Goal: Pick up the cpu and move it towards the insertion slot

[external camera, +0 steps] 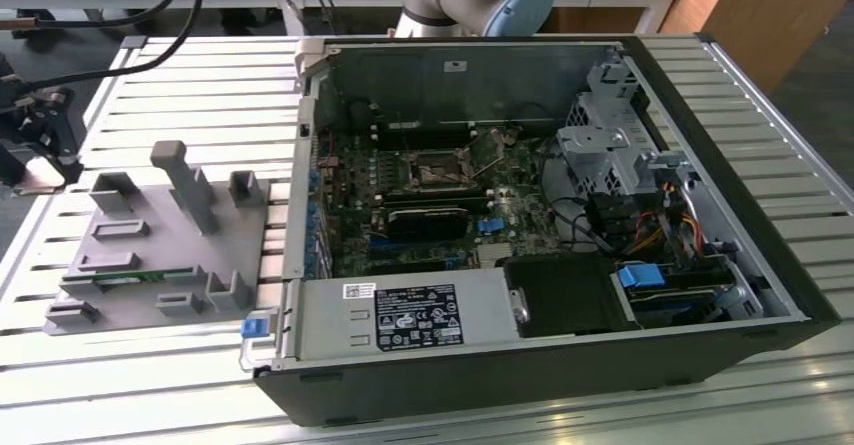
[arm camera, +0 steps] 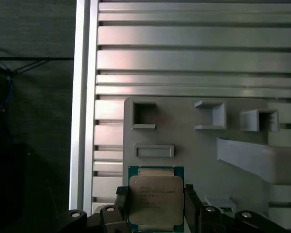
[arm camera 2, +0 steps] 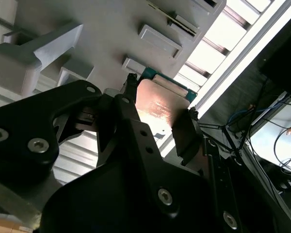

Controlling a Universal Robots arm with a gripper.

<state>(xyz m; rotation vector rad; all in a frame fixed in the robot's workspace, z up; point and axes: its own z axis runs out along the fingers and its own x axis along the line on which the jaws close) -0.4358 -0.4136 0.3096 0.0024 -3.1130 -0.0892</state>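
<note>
The cpu (arm camera: 155, 196), a flat square chip with a silvery top and a green rim, sits between the two black fingers of my gripper (arm camera: 155, 200), which is shut on it. The second wrist view shows the same cpu (arm camera 2: 160, 104) pinched at both sides, over the edge of the grey fixture (arm camera 2: 111, 34). In the exterior view the gripper (external camera: 46, 165) hangs at the far left, beside the grey fixture (external camera: 160, 255). The insertion slot (external camera: 438, 172), a small square socket with a metal frame, lies on the motherboard inside the open computer case (external camera: 534, 315), far off toward the exterior view's right.
The grey fixture carries upright posts (external camera: 180, 180) and a thin green memory stick (external camera: 127, 277). The ribbed metal table (external camera: 187, 85) ends at an edge (arm camera: 82, 121) close to the gripper. Case walls, a drive cage (external camera: 607, 150) and cables surround the motherboard.
</note>
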